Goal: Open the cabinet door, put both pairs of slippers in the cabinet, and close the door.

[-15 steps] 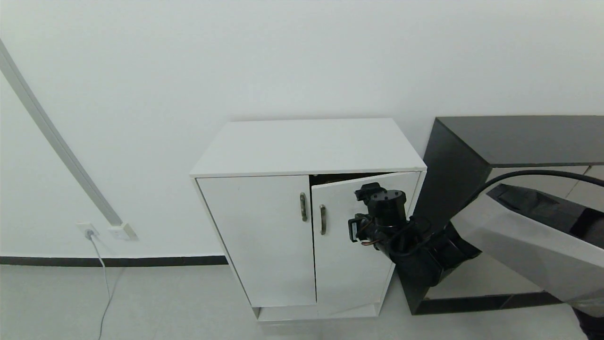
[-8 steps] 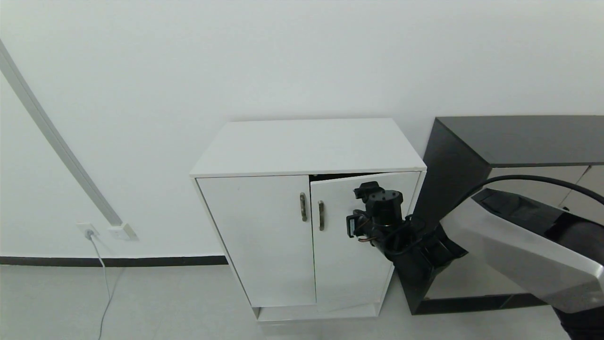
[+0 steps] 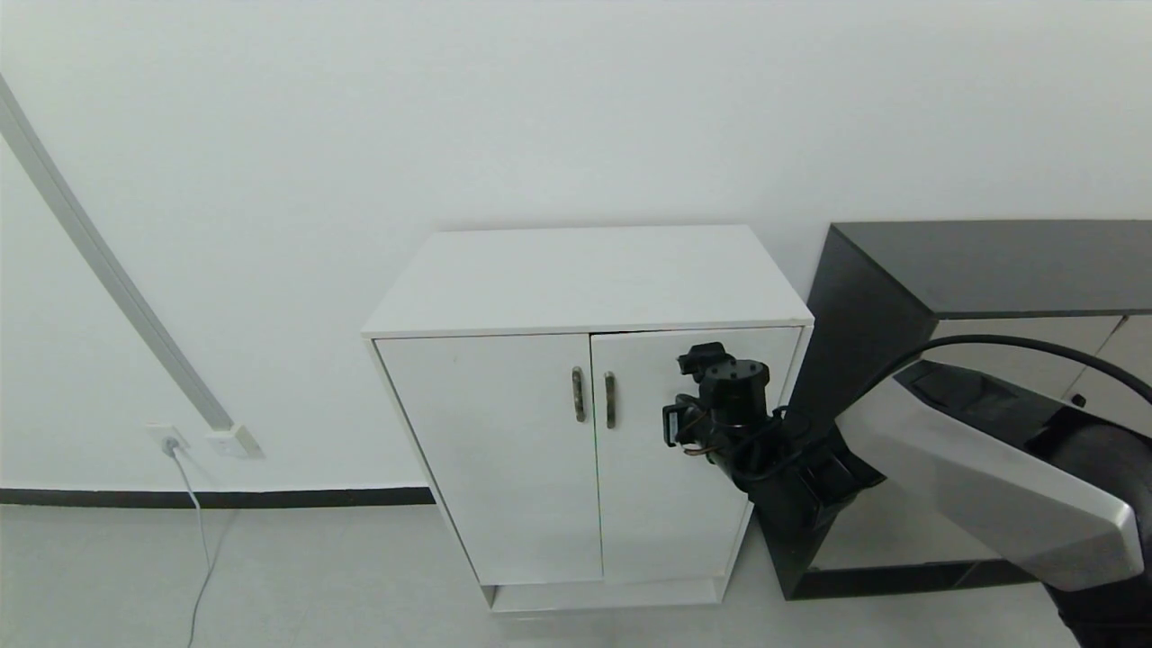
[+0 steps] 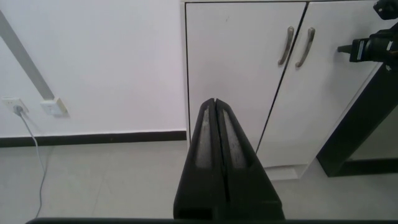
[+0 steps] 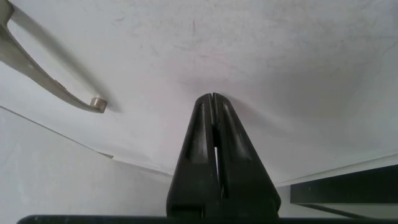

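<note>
The white cabinet (image 3: 585, 279) stands against the wall with the left door flush and the right door slightly ajar. Its right door (image 3: 666, 513) and left door (image 3: 495, 450) each carry a metal handle (image 3: 610, 400) beside the centre seam. My right gripper (image 3: 711, 405) is shut, and its fingertips (image 5: 213, 99) press flat against the right door's face, to the right of the handle (image 5: 37, 74). My left gripper (image 4: 215, 103) is shut on nothing and hangs low in front of the cabinet, well back from the left door (image 4: 242, 74). The left wrist view also catches the right arm's wrist (image 4: 373, 46) at the right door.
A black glossy cabinet (image 3: 981, 261) stands to the right of the white one, with a gap between them. On the wall to the left are a socket with a hanging cable (image 3: 166, 443) and a slanted conduit (image 3: 99, 261). Open grey floor (image 3: 270, 576) lies in front and to the left.
The right door was ajar and has swung nearly shut. My right gripper moved in with it, staying against the door face.
</note>
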`<state>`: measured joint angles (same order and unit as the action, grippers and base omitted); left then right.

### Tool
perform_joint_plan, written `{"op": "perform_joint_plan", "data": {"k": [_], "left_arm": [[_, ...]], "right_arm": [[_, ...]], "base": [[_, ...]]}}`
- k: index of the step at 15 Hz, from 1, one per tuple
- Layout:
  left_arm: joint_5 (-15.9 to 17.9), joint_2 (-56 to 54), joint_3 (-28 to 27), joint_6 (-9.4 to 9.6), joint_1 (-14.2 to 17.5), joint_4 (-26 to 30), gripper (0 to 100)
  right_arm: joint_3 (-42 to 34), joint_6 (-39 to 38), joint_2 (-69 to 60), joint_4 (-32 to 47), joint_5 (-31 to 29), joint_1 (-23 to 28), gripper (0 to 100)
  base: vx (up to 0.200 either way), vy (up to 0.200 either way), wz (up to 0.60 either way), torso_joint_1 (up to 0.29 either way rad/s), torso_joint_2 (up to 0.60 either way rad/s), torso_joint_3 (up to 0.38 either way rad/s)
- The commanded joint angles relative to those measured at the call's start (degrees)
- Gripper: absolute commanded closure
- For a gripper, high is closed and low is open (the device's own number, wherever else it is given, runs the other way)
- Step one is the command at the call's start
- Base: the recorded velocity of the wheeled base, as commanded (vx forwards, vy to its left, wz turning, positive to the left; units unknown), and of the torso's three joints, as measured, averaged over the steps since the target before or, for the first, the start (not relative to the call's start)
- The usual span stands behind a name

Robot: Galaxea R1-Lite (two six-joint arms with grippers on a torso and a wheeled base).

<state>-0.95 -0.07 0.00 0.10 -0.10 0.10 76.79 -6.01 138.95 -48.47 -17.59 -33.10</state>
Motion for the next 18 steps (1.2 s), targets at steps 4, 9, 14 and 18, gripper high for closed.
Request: {"op": "perform_joint_plan", "data": {"k": [4,9,14,18], "left_arm": [[-0.02,0.07,0.00,-0.01,0.01,-0.01,100],[-0.02,0.07,0.00,-0.01,0.01,-0.01,100],[-0.02,0.07,0.00,0.08,0.01,-0.01,100],[-0.02,0.07,0.00,0.08,0.01,-0.01,100]], "right_arm": [[0.64,0.12,0.01,-0.22,-0.07,0.05,100],[1.26,0.38,0.18,-0.31,-0.25,0.23,100],[1.35,0.38,0.36,-0.31,-0.16,0.23,100],[1.87,0.38,0.71,-0.31,-0.16,0.31,100]], "base": [[0.000,0.000,0.00,0.000,0.00,0.000],[0.000,0.000,0.00,0.000,0.00,0.000],[0.000,0.000,0.00,0.000,0.00,0.000],[0.000,0.000,0.00,0.000,0.00,0.000]]}}
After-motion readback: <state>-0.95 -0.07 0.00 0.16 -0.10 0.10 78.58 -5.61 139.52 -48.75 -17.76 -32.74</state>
